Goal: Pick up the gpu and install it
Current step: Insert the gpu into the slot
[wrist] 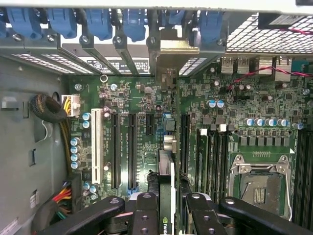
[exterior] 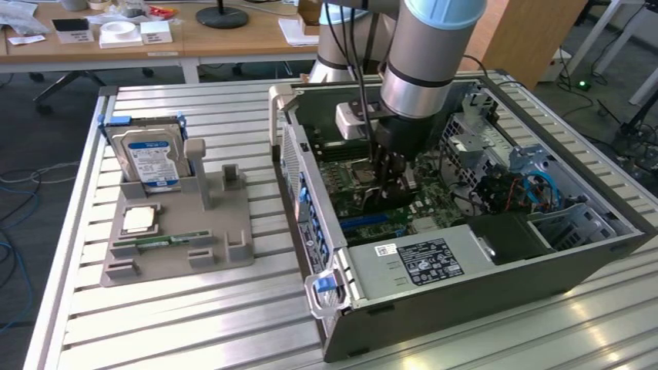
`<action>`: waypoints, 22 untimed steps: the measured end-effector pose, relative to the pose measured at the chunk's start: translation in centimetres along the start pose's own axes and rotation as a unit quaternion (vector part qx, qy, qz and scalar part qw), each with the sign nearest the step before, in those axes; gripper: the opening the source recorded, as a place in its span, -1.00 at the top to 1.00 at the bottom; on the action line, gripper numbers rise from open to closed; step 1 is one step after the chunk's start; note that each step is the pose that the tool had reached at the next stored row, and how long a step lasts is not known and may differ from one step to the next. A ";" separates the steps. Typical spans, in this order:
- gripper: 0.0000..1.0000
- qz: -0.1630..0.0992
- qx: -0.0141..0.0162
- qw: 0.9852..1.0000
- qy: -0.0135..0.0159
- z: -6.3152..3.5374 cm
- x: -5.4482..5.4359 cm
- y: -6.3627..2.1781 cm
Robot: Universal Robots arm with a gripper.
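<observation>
My gripper (exterior: 396, 183) reaches down into the open computer case (exterior: 463, 304), just above the motherboard (exterior: 344, 181). It is shut on the gpu (exterior: 383, 199), which hangs as a dark card between the fingers. In the wrist view the gpu (wrist: 166, 183) is seen edge-on, clamped between the black fingers (wrist: 144, 215) of the gripper (wrist: 166, 213). Its silvery end bracket (wrist: 171, 49) points toward the rear slot openings. The card hangs over the long expansion slots (wrist: 132, 147) of the green motherboard (wrist: 205, 98); I cannot tell whether it touches a slot.
Blue latches (wrist: 98, 22) line the case's rear slot openings. A CPU socket (wrist: 259, 181) and a cable bundle (wrist: 49, 110) flank the slots. Outside the case, a grey holder (exterior: 221, 258) carries a hard drive (exterior: 154, 154), a CPU (exterior: 139, 220) and a RAM stick (exterior: 165, 240).
</observation>
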State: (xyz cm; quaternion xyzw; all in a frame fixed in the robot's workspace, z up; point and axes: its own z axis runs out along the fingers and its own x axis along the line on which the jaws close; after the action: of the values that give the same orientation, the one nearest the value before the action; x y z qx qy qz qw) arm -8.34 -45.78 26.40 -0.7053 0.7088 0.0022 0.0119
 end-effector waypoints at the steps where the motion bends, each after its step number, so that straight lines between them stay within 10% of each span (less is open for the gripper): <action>1: 0.47 0.000 0.000 1.000 0.000 0.01 0.0 0.03; 22: 0.47 0.000 0.000 1.000 0.000 0.81 0.0 0.64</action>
State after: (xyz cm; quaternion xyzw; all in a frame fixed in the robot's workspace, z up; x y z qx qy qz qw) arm -8.96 -45.78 25.59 -0.7053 0.7088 0.0022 0.0120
